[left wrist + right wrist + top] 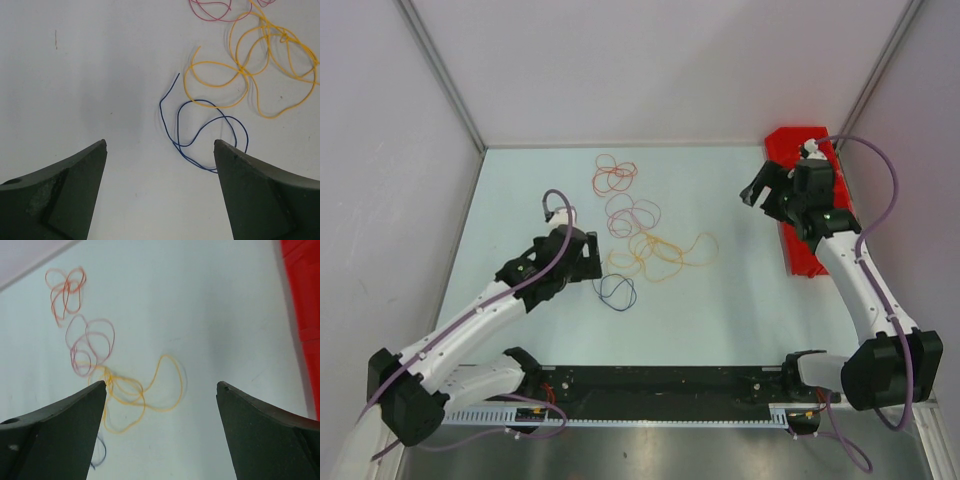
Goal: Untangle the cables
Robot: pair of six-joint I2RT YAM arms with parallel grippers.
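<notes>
Seen from above, the cables (642, 243) lie on the bench (720, 300) at two o'clock from the left pincer (160, 145) and nine o'clock from the right pincer (161, 385). Both pincers gape wide, empty.

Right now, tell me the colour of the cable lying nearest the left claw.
Dark blue. The cable shows clearest in the left wrist view.

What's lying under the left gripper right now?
The dark blue cable lies looped on the table below the open left gripper. The loop's lower-right part is hidden behind one finger. The yellow cable sits beyond it.
</notes>
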